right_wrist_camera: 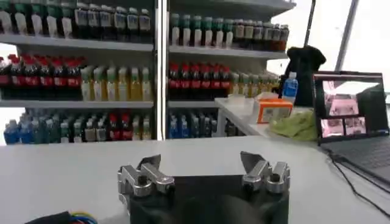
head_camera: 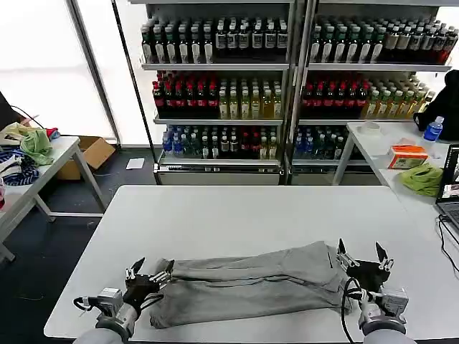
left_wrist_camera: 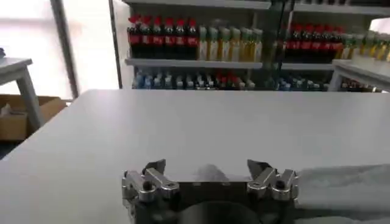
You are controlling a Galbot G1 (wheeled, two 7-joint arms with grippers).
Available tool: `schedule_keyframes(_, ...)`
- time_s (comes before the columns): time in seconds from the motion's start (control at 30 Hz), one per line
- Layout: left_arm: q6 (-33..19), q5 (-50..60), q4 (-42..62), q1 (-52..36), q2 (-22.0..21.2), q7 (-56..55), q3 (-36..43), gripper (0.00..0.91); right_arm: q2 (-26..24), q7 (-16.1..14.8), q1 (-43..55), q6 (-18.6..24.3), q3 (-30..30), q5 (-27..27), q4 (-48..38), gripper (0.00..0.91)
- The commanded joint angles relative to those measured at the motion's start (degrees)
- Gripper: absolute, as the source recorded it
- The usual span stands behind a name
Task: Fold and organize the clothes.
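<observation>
Head view: shirt (head_camera: 251, 283) lies folded into a long band along the table's (head_camera: 237, 215) near edge; left gripper (head_camera: 149, 272) at its left end, right gripper (head_camera: 362, 254) at its right end, both spread, holding nothing.
Left wrist view: fingers (left_wrist_camera: 152, 176) apart, a bit of shirt between them and more beside one finger.
Right wrist view: right gripper's fingers (right_wrist_camera: 149, 173) apart above the table top.

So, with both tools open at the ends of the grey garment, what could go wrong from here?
1. The grey garment lies bunched in a long roll; grasping now may lock in wrinkles.
2. It lies close to the table's near edge; a pull might drag it off.
3. The left tool and right tool are open, so either may pinch several layers.
</observation>
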Motion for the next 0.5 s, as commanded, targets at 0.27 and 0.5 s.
schedule_keyframes(0.27, 0.15, -0.62, 1.49, 1.34, -2.51, -0.56, 0.62, 0.433, -0.43, -0.1, 0.76, -0.37, 0.74, 0.61, 0.97, 0.907)
schedule_keyframes(0.5, 0.14, 0.61, 2.85, 1.91, -2.91, 0.74, 0.96, 0.121, -0.62, -0.13, 1.44, -0.66, 0.95, 0.97, 0.61, 0.907)
